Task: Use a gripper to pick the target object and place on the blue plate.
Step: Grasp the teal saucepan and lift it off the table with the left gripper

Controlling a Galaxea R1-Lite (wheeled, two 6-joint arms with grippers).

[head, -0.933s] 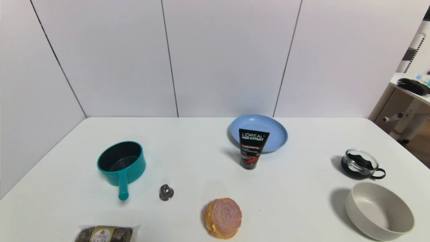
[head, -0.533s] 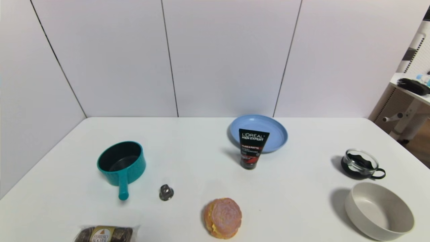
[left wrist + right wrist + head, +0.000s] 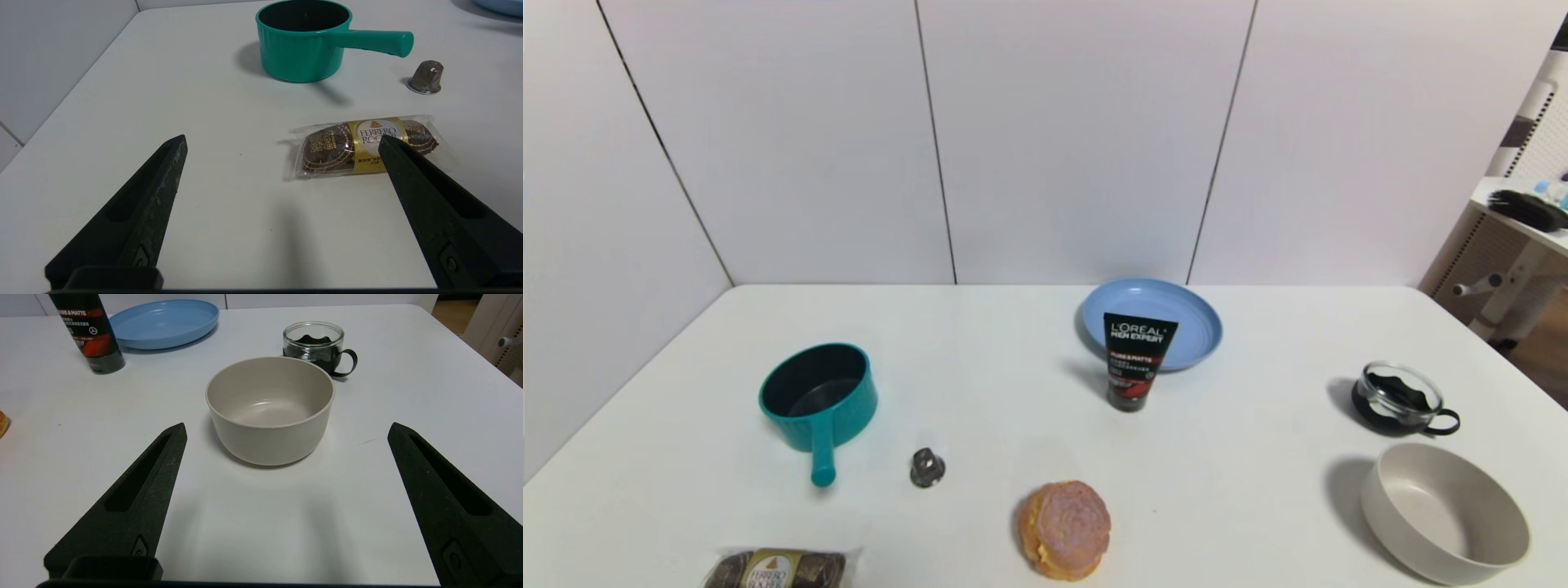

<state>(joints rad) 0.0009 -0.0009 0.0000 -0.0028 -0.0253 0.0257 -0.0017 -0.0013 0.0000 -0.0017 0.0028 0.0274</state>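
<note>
Beige bowl [image 3: 1445, 514] sits near glass cup [image 3: 1398, 398]

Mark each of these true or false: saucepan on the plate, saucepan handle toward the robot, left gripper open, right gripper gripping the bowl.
1. The teal round saucepan sits on the light-blue round plate. False: it stands on the white table, left of the plate.
2. The saucepan's straight handle points toward the robot. True.
3. The left gripper is open and empty. True.
4. The right gripper grips the beige round bowl. False: it is open, and the bowl rests on the table.
</note>
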